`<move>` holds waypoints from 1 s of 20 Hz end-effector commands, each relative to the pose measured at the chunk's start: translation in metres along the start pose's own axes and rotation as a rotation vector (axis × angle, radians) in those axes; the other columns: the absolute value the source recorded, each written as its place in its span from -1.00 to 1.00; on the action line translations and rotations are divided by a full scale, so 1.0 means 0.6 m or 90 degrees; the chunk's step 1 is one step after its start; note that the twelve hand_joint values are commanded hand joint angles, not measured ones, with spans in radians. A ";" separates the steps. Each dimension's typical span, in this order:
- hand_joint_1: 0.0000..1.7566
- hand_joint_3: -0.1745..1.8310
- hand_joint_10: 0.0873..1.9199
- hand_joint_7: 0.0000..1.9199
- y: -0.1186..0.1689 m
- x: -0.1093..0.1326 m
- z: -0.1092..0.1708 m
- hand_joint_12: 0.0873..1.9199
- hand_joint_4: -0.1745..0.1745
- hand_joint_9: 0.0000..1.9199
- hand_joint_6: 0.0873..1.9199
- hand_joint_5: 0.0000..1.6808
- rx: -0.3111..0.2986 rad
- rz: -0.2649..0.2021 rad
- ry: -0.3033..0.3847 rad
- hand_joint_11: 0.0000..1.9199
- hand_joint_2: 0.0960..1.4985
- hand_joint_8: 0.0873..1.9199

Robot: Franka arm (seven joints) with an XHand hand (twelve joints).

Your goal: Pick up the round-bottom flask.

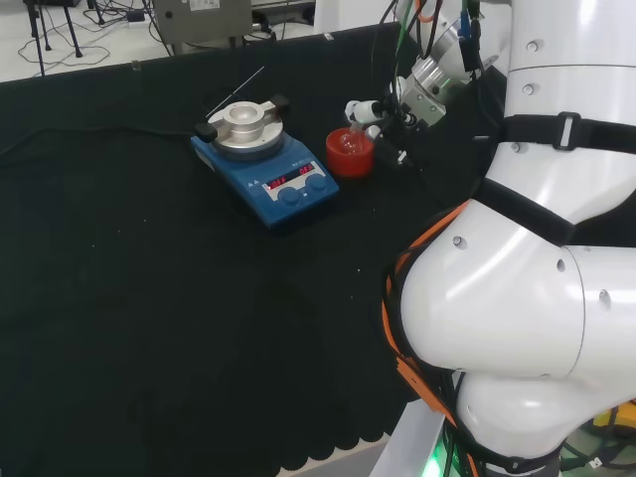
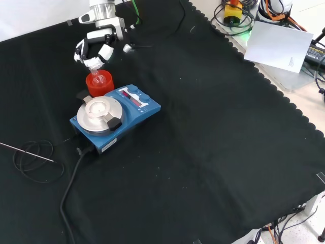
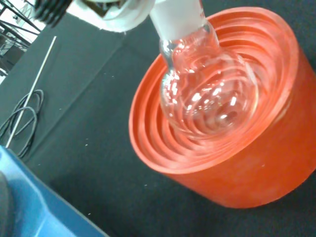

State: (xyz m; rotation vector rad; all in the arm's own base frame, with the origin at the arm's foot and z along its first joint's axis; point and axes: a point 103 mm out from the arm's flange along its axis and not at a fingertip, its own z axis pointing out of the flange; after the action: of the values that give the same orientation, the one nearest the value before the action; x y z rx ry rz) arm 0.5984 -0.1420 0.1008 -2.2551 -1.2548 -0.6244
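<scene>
Flask neck (image 3: 175, 15): cut off by the wrist view's edge at 12 o'clock; a blurred white part of the hand (image 3: 116, 12) sits beside it.
Red ribbed stand (image 3: 237, 163): cropped at 3 o'clock.
Stirrer plate (image 3: 29, 207): blurred blue corner at 7 o'clock.
Grip on neck: cannot tell.

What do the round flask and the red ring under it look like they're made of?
The round-bottom flask looks like clear glass: see-through, with bright glints, and a frosted neck. The red stand looks like matte rubber or soft plastic, judging by its dull surface and moulded concentric ribs; which of the two is unclear.
</scene>
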 end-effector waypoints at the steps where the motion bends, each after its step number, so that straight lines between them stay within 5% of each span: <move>1: -0.01 -0.20 -0.32 -0.50 -0.014 0.017 -0.001 0.35 -1.00 -0.34 -0.35 0.39 0.007 -0.015 0.009 -0.62 -0.13 -0.32; 8: 0.00 -0.19 -0.32 -0.51 -0.029 0.035 -0.004 0.35 -1.00 -0.34 -0.34 0.33 -0.003 -0.049 -0.014 -0.62 -0.14 -0.32; 11: 0.04 -0.16 -0.33 -0.55 -0.030 0.029 -0.007 0.34 -0.72 -0.36 -0.21 -0.07 -0.006 -0.065 -0.039 -0.63 -0.24 -0.31; 13: 0.05 -0.15 -0.32 -0.60 -0.033 0.024 -0.008 0.36 -0.61 -0.40 -0.28 -0.38 -0.008 -0.062 -0.044 -0.66 -0.33 -0.30; 20: 0.06 -0.14 -0.29 -0.65 -0.031 0.003 -0.010 0.37 -0.53 -0.44 -0.43 -0.52 -0.034 -0.051 -0.041 -0.69 -0.41 -0.28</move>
State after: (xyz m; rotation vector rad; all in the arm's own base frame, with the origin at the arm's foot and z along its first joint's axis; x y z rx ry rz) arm 0.5846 -0.1288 0.1122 -2.2711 -1.3954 -0.6053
